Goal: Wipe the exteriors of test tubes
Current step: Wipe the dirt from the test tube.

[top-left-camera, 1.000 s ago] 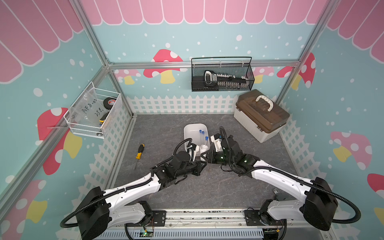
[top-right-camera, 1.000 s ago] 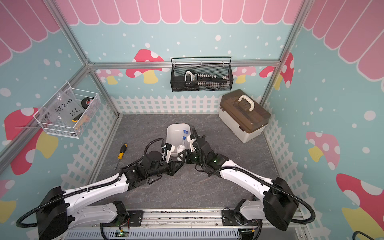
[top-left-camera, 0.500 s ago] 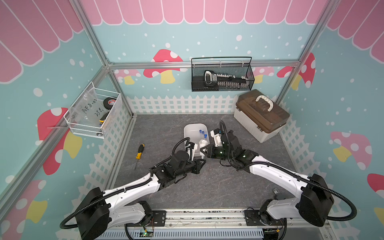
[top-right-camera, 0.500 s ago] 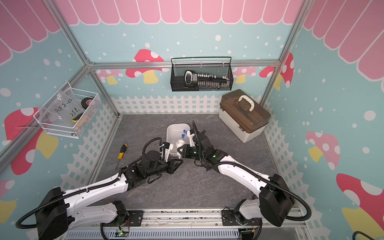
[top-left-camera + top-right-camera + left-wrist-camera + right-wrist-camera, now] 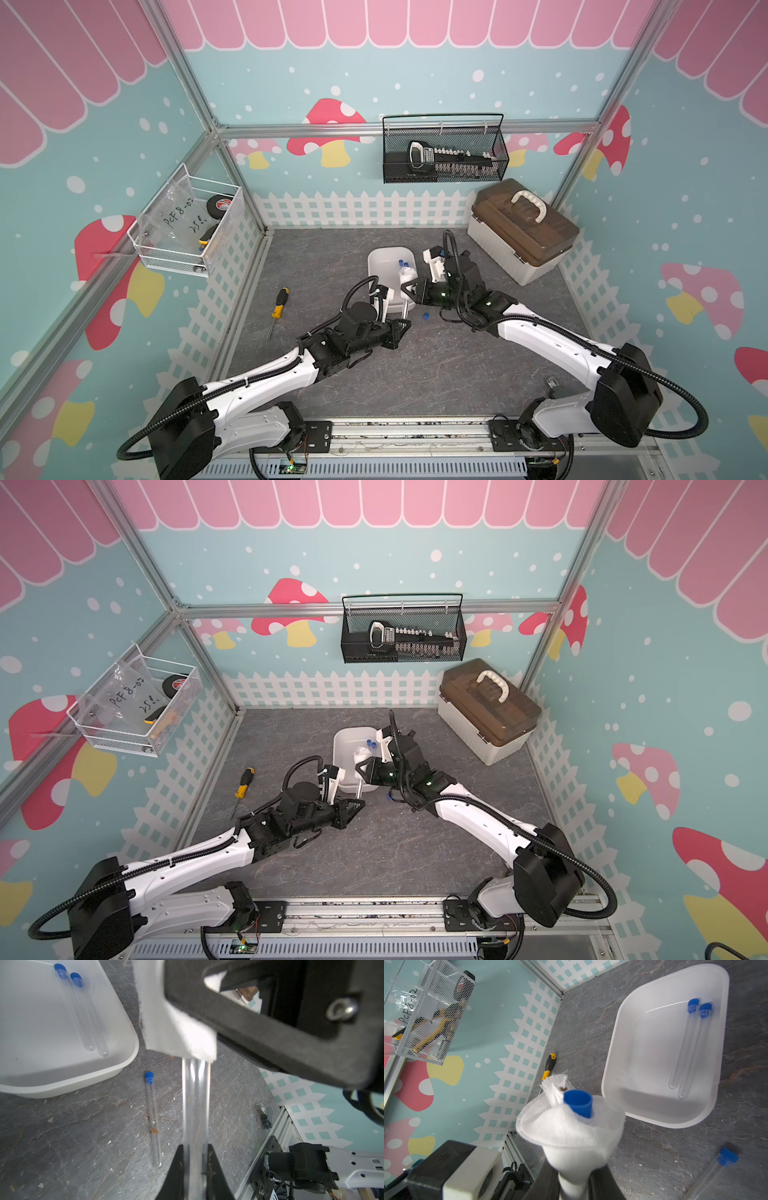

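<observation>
My left gripper (image 5: 195, 1147) is shut on the lower end of a clear test tube (image 5: 195, 1101), which stands tilted over the white tray's near edge (image 5: 404, 307). My right gripper (image 5: 574, 1169) is shut on a white gauze cloth (image 5: 571, 1132) wrapped round the tube's upper end, with the blue cap (image 5: 578, 1105) poking out. Two more test tubes (image 5: 683, 1047) lie side by side in the tray (image 5: 623, 1043). Another test tube (image 5: 153, 1118) lies on the grey floor beside the tray, also visible in a top view (image 5: 424, 328).
A yellow-and-black screwdriver (image 5: 278, 305) lies on the floor at the left. A brown-lidded toolbox (image 5: 523, 232) stands at the back right. A black mesh basket (image 5: 444, 153) hangs on the back wall and a white wire basket (image 5: 187, 228) on the left wall.
My right gripper has slid the gauze along the tube away from my left gripper, toward the capped end. The left arm has hardly moved.
</observation>
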Controlling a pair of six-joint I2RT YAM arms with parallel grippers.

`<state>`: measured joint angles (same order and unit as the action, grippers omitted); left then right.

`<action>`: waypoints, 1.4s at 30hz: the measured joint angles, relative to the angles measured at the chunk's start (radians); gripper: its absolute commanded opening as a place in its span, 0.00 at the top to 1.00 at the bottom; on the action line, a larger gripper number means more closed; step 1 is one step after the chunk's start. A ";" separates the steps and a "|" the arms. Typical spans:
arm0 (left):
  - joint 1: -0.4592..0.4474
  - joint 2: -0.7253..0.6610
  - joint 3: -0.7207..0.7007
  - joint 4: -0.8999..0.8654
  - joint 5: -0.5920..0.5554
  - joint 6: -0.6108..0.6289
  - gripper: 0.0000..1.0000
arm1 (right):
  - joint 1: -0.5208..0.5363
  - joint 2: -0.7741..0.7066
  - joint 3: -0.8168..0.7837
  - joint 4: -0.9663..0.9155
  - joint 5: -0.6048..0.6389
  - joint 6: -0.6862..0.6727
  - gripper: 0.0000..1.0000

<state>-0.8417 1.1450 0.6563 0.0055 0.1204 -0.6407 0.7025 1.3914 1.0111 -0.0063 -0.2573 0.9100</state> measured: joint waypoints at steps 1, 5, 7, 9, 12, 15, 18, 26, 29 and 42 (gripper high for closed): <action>0.000 -0.003 -0.004 -0.010 0.004 0.000 0.86 | 0.008 -0.007 -0.016 0.008 0.010 0.004 0.78; -0.004 -0.011 -0.011 -0.035 0.016 0.000 0.86 | 0.057 -0.042 -0.082 0.022 0.050 0.026 0.78; -0.004 -0.012 -0.011 -0.035 0.019 0.000 0.86 | 0.087 -0.062 -0.114 0.023 0.066 0.039 0.78; -0.003 -0.012 -0.011 -0.035 0.023 0.001 0.86 | 0.111 -0.077 -0.137 0.023 0.078 0.051 0.78; -0.002 -0.012 -0.011 -0.035 0.026 0.001 0.86 | 0.134 -0.086 -0.159 0.023 0.086 0.068 0.78; 0.002 -0.012 -0.011 -0.039 0.027 0.001 0.86 | 0.142 -0.086 -0.169 0.033 0.092 0.079 0.78; 0.003 -0.012 -0.011 -0.039 0.027 0.001 0.86 | 0.143 -0.082 -0.167 0.038 0.102 0.079 0.78; 0.016 -0.024 -0.018 -0.034 0.014 0.000 0.86 | 0.080 -0.005 -0.045 0.002 0.087 0.026 0.79; 0.016 -0.033 -0.021 -0.027 0.011 0.000 0.86 | 0.048 0.015 0.006 -0.013 0.071 0.008 0.79; 0.013 -0.048 -0.027 -0.047 0.015 0.000 0.85 | 0.058 0.010 0.003 -0.008 0.074 -0.005 0.79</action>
<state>-0.8291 1.0966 0.6289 -0.0410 0.1356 -0.6403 0.7601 1.4017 1.0145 -0.0143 -0.1829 0.9051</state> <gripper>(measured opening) 0.144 0.217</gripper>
